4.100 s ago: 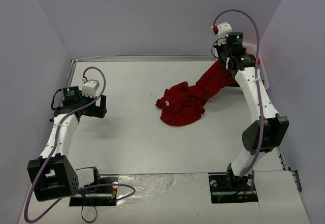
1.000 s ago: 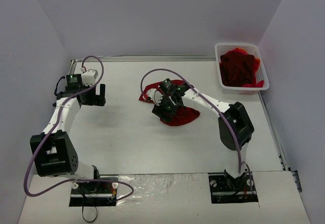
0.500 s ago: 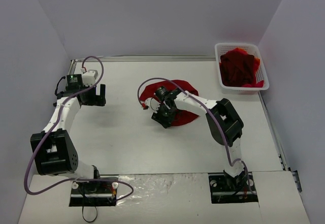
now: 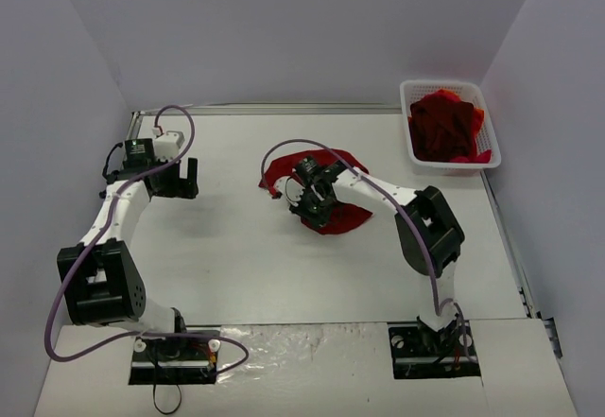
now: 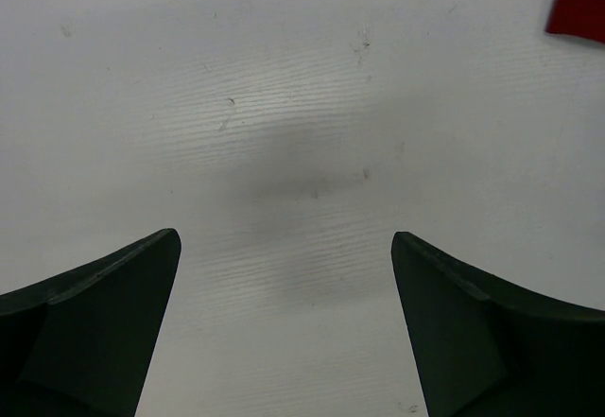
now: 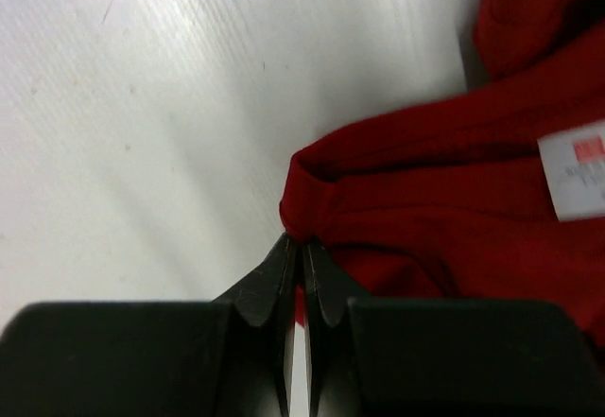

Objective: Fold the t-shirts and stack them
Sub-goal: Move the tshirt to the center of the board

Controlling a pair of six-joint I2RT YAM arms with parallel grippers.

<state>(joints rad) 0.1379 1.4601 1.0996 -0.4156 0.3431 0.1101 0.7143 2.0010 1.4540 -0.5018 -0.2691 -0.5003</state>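
The dark red t-shirt lay crumpled near the middle of the bench, its white label showing. The right gripper was down at the shirt's left edge, its jaws closed on the very tip of a fold with little cloth between them. The left gripper hovered over bare bench at the left, jaws wide open and empty. More t-shirts sat in the white mesh basket at the far right. With so thin a pinch, the fold could slip free on lifting, or only one layer might rise, leaving the shirt bunched.
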